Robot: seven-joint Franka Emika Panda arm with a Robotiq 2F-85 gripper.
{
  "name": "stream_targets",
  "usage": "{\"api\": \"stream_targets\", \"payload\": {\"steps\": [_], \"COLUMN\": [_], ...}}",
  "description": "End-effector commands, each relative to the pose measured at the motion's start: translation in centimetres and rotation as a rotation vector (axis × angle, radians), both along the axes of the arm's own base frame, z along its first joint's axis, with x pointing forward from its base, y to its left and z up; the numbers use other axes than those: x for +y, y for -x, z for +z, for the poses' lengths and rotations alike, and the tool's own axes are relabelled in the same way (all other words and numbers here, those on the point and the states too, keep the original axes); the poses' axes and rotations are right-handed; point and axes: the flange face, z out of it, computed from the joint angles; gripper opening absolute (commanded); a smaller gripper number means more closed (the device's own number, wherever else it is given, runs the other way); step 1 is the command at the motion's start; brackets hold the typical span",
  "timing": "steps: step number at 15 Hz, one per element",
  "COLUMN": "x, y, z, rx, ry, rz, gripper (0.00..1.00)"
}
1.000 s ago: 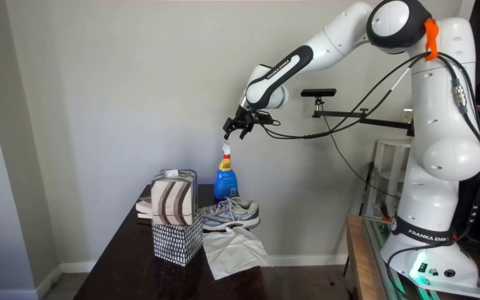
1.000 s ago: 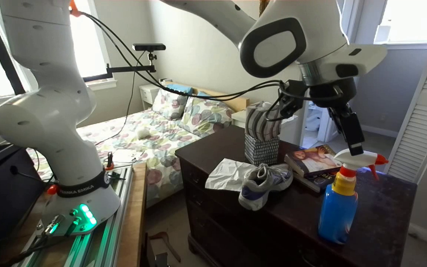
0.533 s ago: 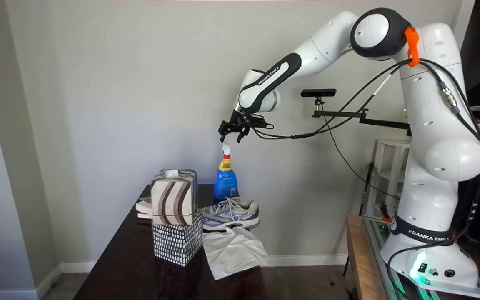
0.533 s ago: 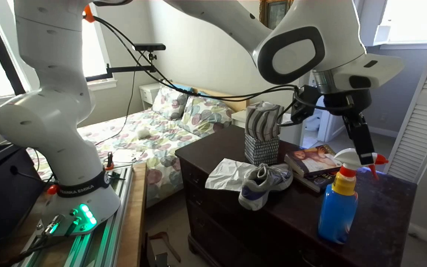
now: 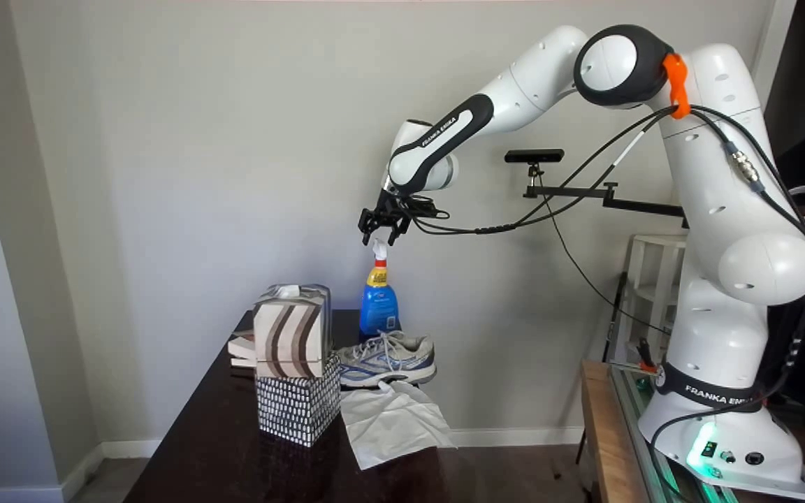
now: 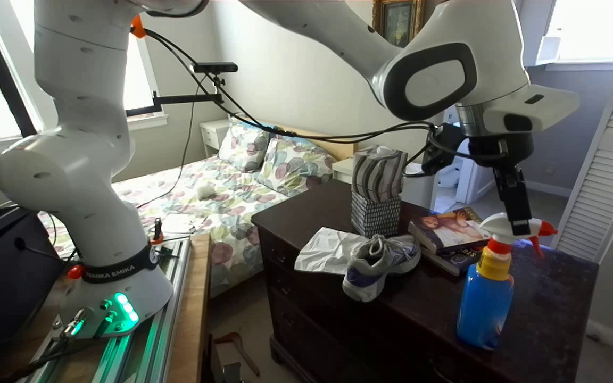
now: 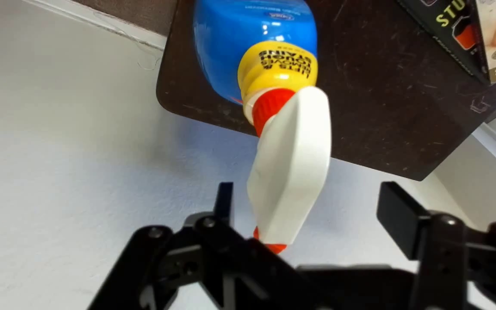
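At the corner of the dark dresser [image 6: 546, 303] where its front edge meets the short end facing a plain wall [image 5: 186, 175], a blue spray bottle [image 6: 485, 308] stands upright, its long axis vertical. The lone arm [image 5: 535, 77] holds its gripper [image 7: 308, 206] right above, jaws downward and spread wide, with nothing in its grasp. In both exterior views the gripper sits directly over the bottle rather than to one side. The bottle's white spray head [image 7: 291, 168] lies below the gripper and between the fingers [image 7: 225, 200], its top about level with the tips. It sits off-centre, closer to the finger at the left of the wrist view, with a broader gap on the opposite side. The head's own length runs roughly crosswise to the line between the fingers, the red nozzle [image 6: 547, 229] seemingly turned towards that short end. No contact shows, though depth is hard to judge.

Next along the front edge rests a grey-and-blue running shoe [image 5: 388, 360]; past it, a white sheet [image 6: 328, 250] of paper or cloth appears to reach over that edge. Two stacked books [image 6: 450, 229] lie by the back edge, near a striped tissue box [image 5: 291, 342] set atop a black-and-white patterned box [image 5: 298, 409]. Beyond the far end spreads a bed [image 6: 242, 207] with a printed cover, while the arm's white base [image 5: 745, 429] stands on a wooden bench [image 5: 598, 419] facing the dresser's front.
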Motion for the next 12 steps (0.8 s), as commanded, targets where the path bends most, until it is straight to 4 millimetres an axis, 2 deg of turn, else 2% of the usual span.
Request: {"api": "stream_targets", "payload": {"steps": [1,8,9,12], "x": [0.2,1.1,1.4,2.2], "y": [-0.9,-0.7,-0.7,-0.6], "z": [-0.5,-0.1,0.1,0.1], "rx": [0.030,0.044,0.051,0.068], "ry": [0.019,0.040,0.046,0.078], "rz": [-0.006,0.115,0.155,0.295], "gripper": [0.54,0.06,0.03,0.06]}}
